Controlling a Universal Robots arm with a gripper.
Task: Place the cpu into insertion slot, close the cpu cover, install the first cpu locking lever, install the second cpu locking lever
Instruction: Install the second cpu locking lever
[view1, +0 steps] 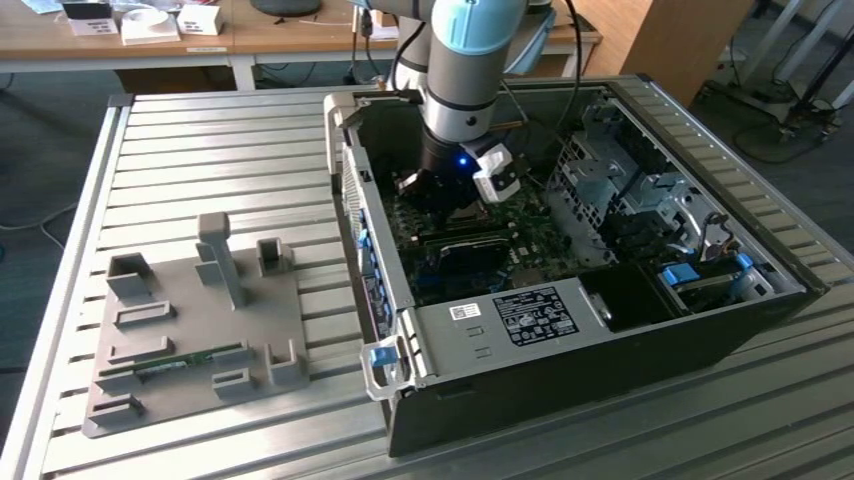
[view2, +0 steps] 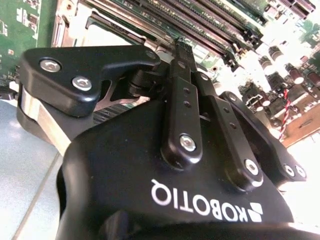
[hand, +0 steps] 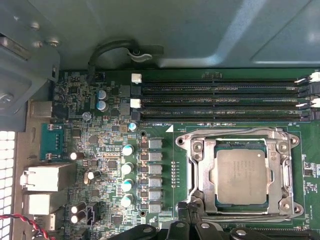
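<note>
Inside the socket, the cpu (hand: 242, 175), just beside the end effector (hand: 192, 231).

An open computer case (view1: 561, 330) lies on a slatted table (view1: 214, 180), toward the exterior view's right. A fixture plate (view1: 187, 330) sits on the table to the exterior view's left of the case, with a small circuit strip (view1: 167, 368) lying in it. The arm (view1: 467, 70) reaches down into the case, its gripper (view1: 447, 195) just above the motherboard (hand: 100, 165). In the first wrist view, the cpu (hand: 241, 176) lies in its socket, with the cpu cover (hand: 200, 170) apparently down around it. Memory slots (hand: 220, 100) run beside the socket, and capacitors (hand: 127, 175) stand between it and the rear ports (hand: 45, 177).
</note>
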